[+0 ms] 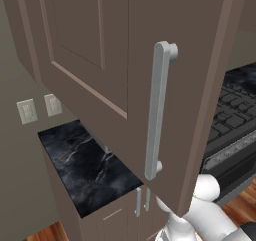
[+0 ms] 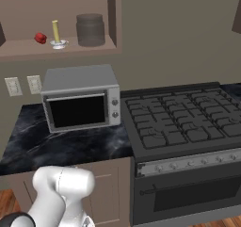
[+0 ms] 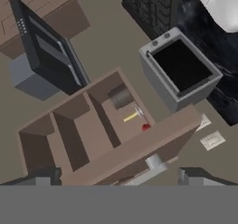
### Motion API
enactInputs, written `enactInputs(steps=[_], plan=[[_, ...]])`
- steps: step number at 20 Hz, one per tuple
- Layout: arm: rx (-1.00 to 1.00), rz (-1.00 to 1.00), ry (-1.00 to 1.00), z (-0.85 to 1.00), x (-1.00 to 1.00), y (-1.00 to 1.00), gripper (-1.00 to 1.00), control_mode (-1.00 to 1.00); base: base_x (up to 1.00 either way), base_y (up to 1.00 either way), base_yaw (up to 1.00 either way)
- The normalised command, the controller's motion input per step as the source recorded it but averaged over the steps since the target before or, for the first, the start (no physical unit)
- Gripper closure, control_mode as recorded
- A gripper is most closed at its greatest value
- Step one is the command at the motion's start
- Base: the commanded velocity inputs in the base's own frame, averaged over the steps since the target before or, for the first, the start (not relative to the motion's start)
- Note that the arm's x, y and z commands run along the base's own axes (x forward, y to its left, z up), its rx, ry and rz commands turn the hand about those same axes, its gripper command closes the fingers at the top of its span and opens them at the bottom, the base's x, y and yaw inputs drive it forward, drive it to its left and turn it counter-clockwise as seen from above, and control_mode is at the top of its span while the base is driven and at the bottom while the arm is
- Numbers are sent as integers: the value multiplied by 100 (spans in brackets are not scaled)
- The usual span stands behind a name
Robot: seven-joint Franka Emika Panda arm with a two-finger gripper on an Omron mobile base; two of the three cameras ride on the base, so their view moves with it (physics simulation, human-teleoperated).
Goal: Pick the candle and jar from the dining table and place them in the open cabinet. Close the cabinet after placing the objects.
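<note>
A: How many things stand on the cabinet shelf?

B: Three, seen from the right base. One red object at the left, one candle just beside it, a yellowish stick upright in a small clear holder, and one dark round canister to the right of the candle. All three stand apart, none touching.

A: And the cabinet door?

B: It stands open. In the left base view the one door swings out toward the camera, with one long pale bar handle running upright down it. In the hand view the door's top edge runs across below the open compartments, and its handle sits near the bottom.

A: What about the gripper?

B: The gripper is released, its jaws wide apart. One dark fingertip rises at the lower left, the other at the lower right, and the door handle lies between them in the picture. Whether they touch it I cannot tell.

A: What sits below the cabinet?

B: One grey microwave on the black marble counter, and one stove to its right. Two pale wall outlets are beside the microwave's left side.
</note>
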Motion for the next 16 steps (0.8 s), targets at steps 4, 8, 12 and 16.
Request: enactInputs(steps=[4,8,12,16], plan=[[0,0,0,0,45,0,-100,-100,0,0,0],[0,0,0,-1,33,6,-100,-100,0,0,0],[-1,0,0,-3,7,26,-100,-100,0,0,0],[-9,0,0,-11,0,29,-100,-100,0,0,0]])
